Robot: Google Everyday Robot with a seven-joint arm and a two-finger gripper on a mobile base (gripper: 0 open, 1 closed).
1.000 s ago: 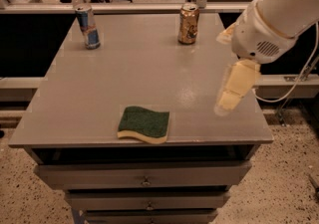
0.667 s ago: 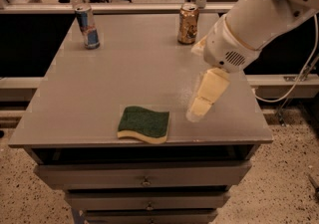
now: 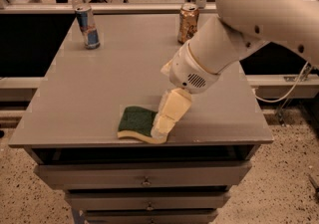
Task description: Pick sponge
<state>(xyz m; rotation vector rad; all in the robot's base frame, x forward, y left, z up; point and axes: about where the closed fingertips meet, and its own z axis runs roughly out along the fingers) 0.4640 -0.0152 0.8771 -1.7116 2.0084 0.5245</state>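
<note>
In the camera view, the sponge (image 3: 134, 121) lay flat on the bench (image 3: 99, 83) near its front edge, green side up with the yellow foam showing along the near rim. The tool (image 3: 161, 126) was coming down at the sponge's right end, its pale padded tip overlapping that edge in the view but still some centimetres above it. From this angle it could not be told whether the tool was wide or narrow, but it had no hold on the sponge. The white arm (image 3: 249, 29) reached in from the upper right.

As a judgement, the approach was still under way and the pick itself was not done. The sponge rested on the bench with no sign of being raised, so reaching it, closing on it and lifting it were left.

As for containers, a blue can (image 3: 87, 27) stood upright at the far left of the bench and a bronze can (image 3: 188, 23) stood upright at the far middle. Both were well apart from the sponge, and their contents could not be seen. The drawers (image 3: 144, 175) under the bench were shut, so nothing inside them showed.
</note>
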